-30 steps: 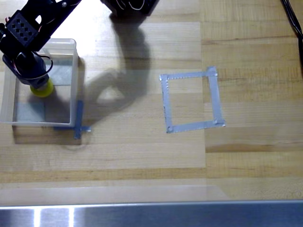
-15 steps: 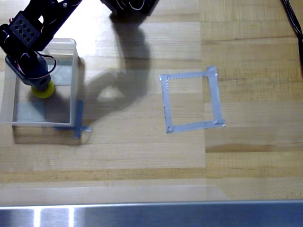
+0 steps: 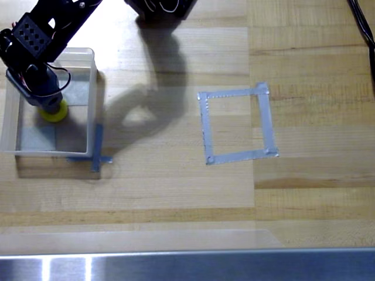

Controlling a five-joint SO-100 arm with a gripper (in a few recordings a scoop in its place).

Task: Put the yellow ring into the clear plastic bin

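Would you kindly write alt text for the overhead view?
The black gripper reaches down into the clear plastic bin at the left, right over the yellow ring inside it. A grey tape square lies to the right on the wooden table.

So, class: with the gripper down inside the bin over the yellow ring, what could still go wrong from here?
1. The gripper covers part of the yellow ring in the overhead view, so release cannot be confirmed; lifting might carry the ring back out.
2. The arm hangs over the clear plastic bin, close to its far wall; pulling away could nudge or tip it off the blue tape marks.
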